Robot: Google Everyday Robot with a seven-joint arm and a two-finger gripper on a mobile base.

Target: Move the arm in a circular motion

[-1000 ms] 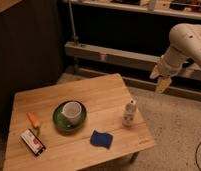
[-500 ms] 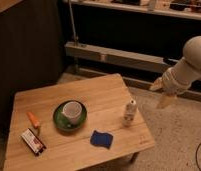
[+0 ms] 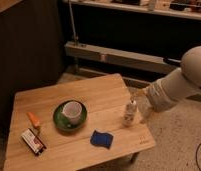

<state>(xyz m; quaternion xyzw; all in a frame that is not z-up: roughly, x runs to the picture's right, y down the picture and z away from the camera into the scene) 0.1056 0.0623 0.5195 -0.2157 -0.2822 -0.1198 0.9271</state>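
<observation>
The arm (image 3: 186, 80) enters from the right edge of the camera view. Its thick cream-white segment slopes down and to the left, tapering to the claw (image 3: 143, 104). The claw hangs over the right edge of the wooden bench (image 3: 94, 92), where a small white bottle (image 3: 129, 113) stands upright. Contact between claw and bottle cannot be confirmed. The claw is partly open.

Bench contents:
- A green saucer (image 3: 59, 121) left of centre, carrying a white cup (image 3: 72, 111).
- A small orange object (image 3: 33, 119) to the left of the saucer.
- A red-and-white packet (image 3: 33, 141) near the front left corner.
- A blue pad (image 3: 101, 139) near the front edge, lying flat.

A grey metal rail (image 3: 114, 55) runs behind the bench.
</observation>
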